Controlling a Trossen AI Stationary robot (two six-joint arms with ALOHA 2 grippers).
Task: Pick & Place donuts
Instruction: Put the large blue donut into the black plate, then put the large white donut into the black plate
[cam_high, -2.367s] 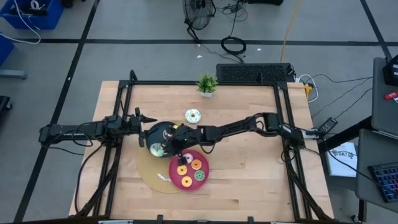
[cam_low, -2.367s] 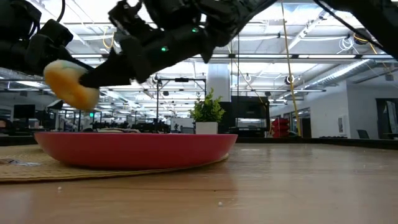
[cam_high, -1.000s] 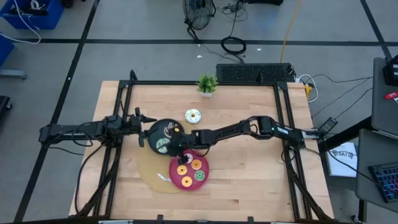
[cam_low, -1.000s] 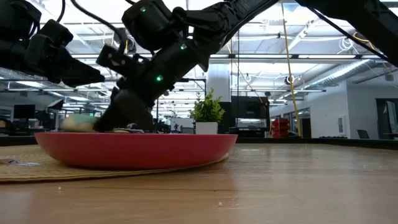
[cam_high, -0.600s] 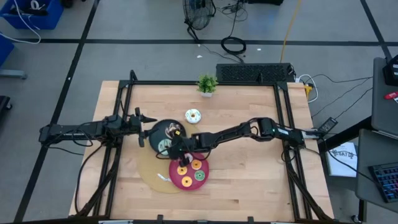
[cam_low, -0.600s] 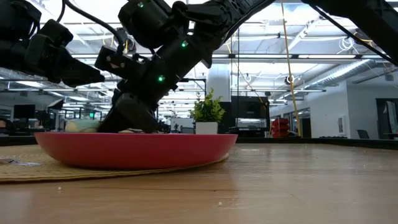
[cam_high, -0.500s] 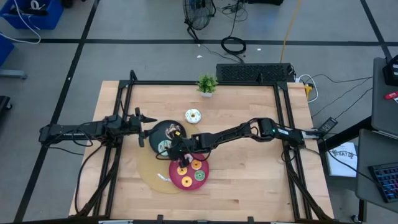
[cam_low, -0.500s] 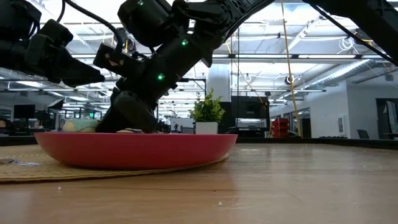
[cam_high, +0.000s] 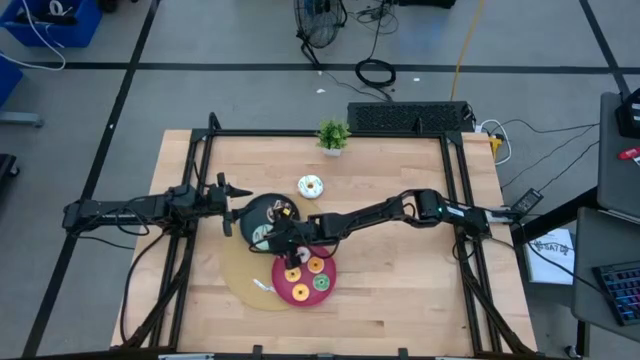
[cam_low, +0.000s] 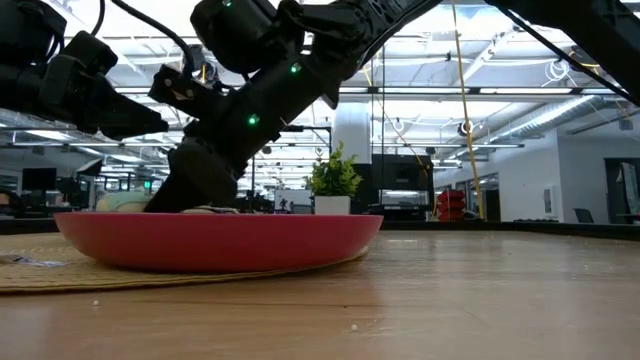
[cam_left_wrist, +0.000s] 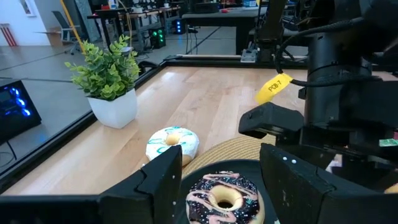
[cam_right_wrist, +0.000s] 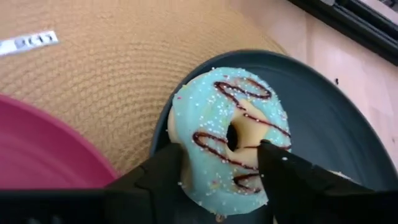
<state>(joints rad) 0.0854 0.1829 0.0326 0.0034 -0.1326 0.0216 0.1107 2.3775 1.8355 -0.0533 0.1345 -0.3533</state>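
From above, the wooden counter carried a dark plate and a pink plate, both partly on a round woven mat. The right gripper reached across from the right and sat low over the near edge of the dark plate, just beside the pink plate's rim. Three orange donuts and a green one showed on the pink plate. A white donut lay alone on the bare counter, between the dark plate and a small potted plant. The left gripper waited at the dark plate's far-left edge.

At counter level, the pink plate filled the foreground on the mat. The right arm sloped down behind it, and a pale donut just cleared the rim at its tip. The plant stood behind.

From the left wrist, the left jaws stood parted and empty, framing a chocolate donut on the dark plate. The white donut lay beyond on the counter, touching the mat's edge, with the plant farther back.

From the right wrist, a mint donut with dark drizzle lay on the dark plate. The right jaws straddled it on both sides; I cannot tell whether they were pressing it or had let go. The pink plate showed close beside.
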